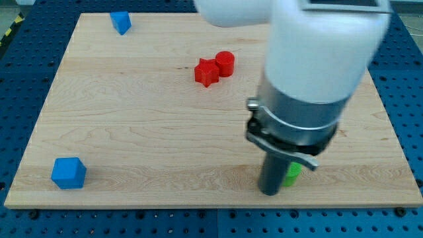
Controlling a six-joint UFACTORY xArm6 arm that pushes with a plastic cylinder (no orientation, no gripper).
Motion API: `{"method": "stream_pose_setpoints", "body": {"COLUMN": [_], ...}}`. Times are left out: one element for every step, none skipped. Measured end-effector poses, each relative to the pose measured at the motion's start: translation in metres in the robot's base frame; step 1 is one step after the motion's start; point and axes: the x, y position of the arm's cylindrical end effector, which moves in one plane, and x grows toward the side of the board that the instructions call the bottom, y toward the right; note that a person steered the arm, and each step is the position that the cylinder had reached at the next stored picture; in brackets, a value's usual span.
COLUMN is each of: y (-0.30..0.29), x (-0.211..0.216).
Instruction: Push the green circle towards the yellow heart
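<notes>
One arm fills the view's upper right, its pale housing blurred and cut off at the top edge. Below the grey collar the dark rod runs down to my tip, which meets the board near the bottom edge, right of centre. There are no jaws to open or close; the rod ends plain. Just right of my tip, seemingly touching the rod, a sliver of the green block shows; the arm hides most of it, so its shape cannot be made out. No yellow heart is visible; the arm covers much of the board's right half. A red star and a red cylinder sit touching near the top centre. A blue block lies at top left, another blue block at bottom left, both well apart from my tip.
</notes>
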Motion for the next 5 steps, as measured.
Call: {"method": "stream_pose_setpoints", "body": {"y": [0.029, 0.044, 0.047, 0.044, 0.026], "x": [0.0, -0.015, -0.015, -0.015, -0.022]}}
